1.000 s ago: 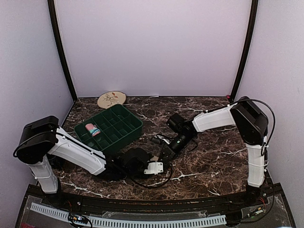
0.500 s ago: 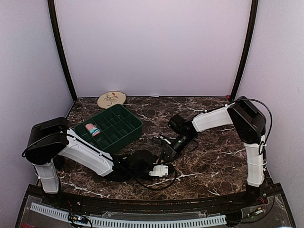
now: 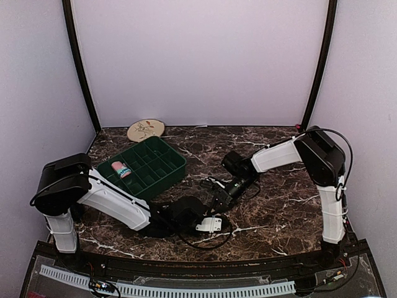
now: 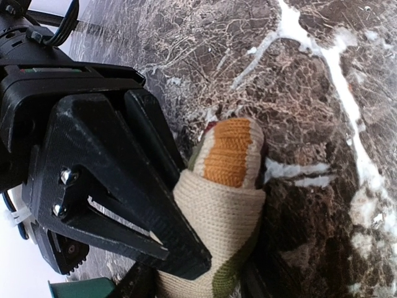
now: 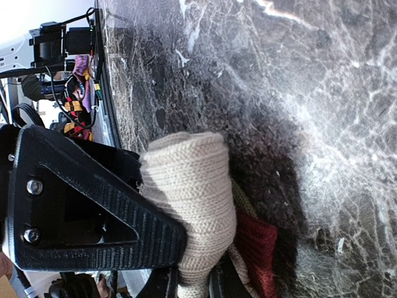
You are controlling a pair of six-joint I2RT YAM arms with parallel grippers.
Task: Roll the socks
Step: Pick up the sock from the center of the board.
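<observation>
While bunched, sock (image 5: 186,186) inside right tool (image 5: 197,268)

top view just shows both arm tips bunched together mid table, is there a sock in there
Observer: Yes. The left wrist view shows a striped sock between the fingers of the left gripper, resting on the table.
Operator: is the right one holding it too
Observer: Yes, the right gripper is shut on a cream ribbed fold of it.
Operator: rolled at all
Observer: Partly. A cream band wraps over the orange-striped end, and a dark red part pokes out beside the fold.
</observation>
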